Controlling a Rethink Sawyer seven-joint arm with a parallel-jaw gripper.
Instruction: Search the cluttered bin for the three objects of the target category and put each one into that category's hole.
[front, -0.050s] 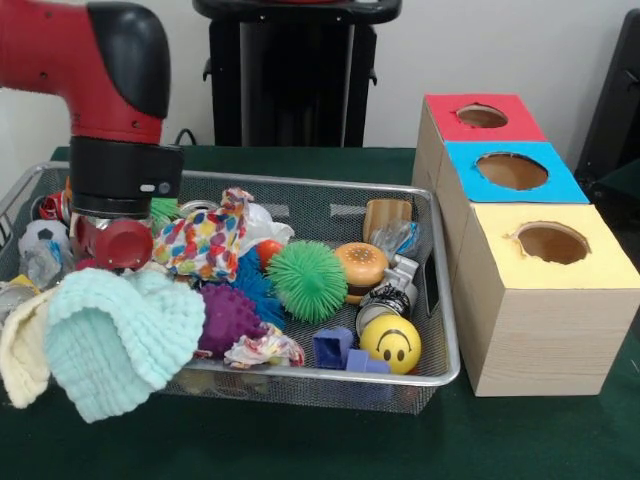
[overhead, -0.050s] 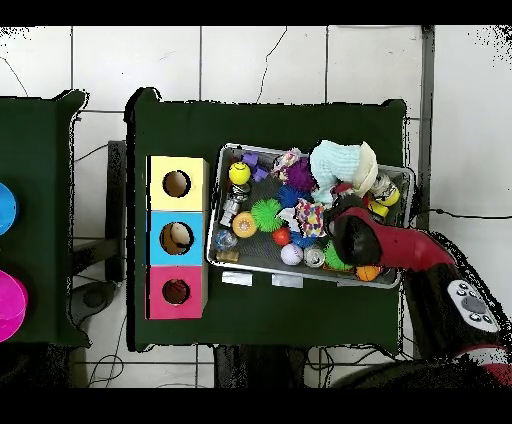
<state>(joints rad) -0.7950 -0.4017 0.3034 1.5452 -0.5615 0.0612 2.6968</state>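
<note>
Green table (front, -0.050s: 300, 450), cluttered bin (front, -0.050s: 440, 330) under arm (front, -0.050s: 110, 90)

Green-clothed table (front, -0.050s: 520, 440) carries a wire mesh bin (front, -0.050s: 300, 378); beside it, three wooden boxes (front, -0.050s: 540, 330).

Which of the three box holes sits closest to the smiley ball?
The yellow box's hole, at the front end of the row beside the smiley ball; the blue and red holes lie farther back.

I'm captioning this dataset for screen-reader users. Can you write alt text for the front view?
A red and black robot arm reaches down into the left side of a wire mesh bin crowded with toys, including a green spiky ball, a yellow smiley ball and a pale mint folded cloth. Right of the bin stand three wooden boxes with holed red, blue and yellow tops.
</note>
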